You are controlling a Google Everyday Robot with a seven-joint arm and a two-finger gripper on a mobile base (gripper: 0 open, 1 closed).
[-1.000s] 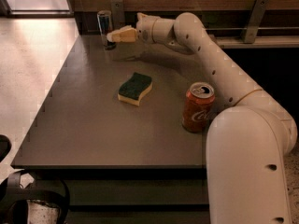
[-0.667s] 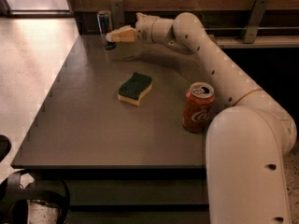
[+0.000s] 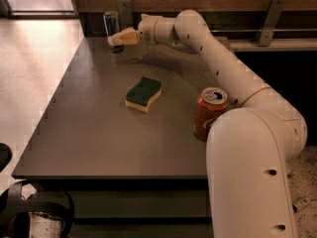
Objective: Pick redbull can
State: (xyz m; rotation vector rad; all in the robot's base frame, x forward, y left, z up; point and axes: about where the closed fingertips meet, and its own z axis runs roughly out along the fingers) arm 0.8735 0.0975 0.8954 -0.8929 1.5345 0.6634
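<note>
Camera view: redbull can [image 3: 111, 23] stands upright, top up; claw [image 3: 114, 42] near its base, grip unclear.

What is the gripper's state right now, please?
Gripper: close by the redbull can at the far edge of the table; state cannot be told.

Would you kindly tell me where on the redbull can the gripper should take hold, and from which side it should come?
Grip the redbull can around the middle of its slim round body. It stands upright at the table's far edge with the wall close behind, so a level approach from the front, where the gripper sits just before it, looks best.
</note>
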